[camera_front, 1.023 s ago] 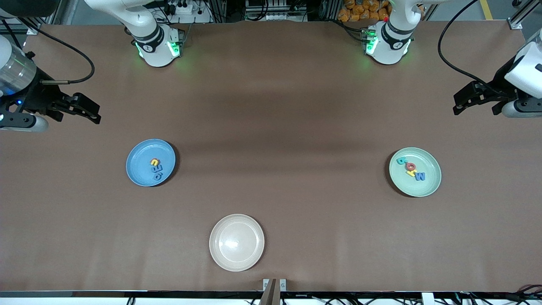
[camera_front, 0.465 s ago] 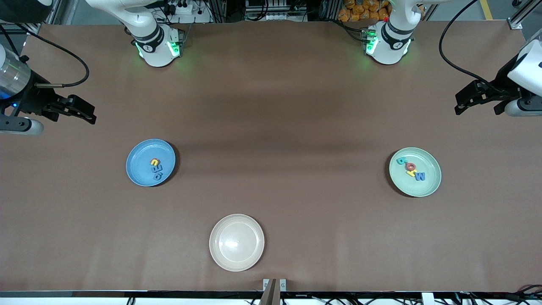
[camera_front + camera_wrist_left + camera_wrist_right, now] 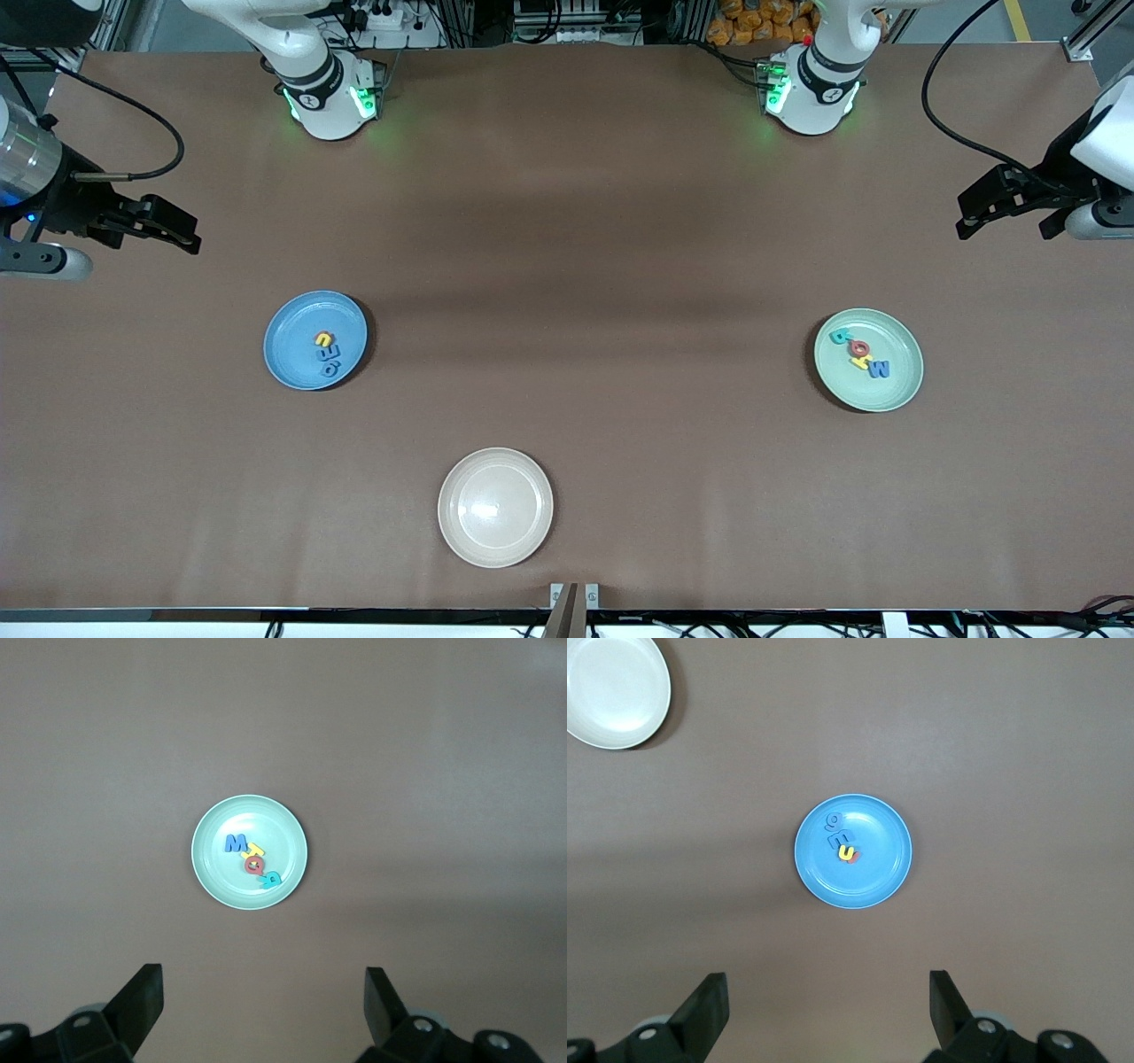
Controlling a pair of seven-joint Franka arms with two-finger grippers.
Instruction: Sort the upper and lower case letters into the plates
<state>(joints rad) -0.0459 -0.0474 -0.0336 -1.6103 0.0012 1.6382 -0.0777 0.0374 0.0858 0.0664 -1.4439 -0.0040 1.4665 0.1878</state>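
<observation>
Overhead, both arms hang raised at the two ends of the brown desk (image 3: 567, 266), each waiting with nothing in its grasp. The left gripper (image 3: 263, 992) is over the desk at the left arm's end, its fingers spread wide; the right gripper (image 3: 828, 992) is over the right arm's end, fingers likewise wide apart. A cream plate (image 3: 495, 507) lies nearest the front camera, bare. The mint green plate (image 3: 868, 360) holds a blue M (image 3: 878, 369), a yellow letter, a red ring-shaped letter and a teal letter (image 3: 840, 336). The blue plate (image 3: 315, 340) holds blue letters (image 3: 329, 361) and a yellow one (image 3: 324, 339).
</observation>
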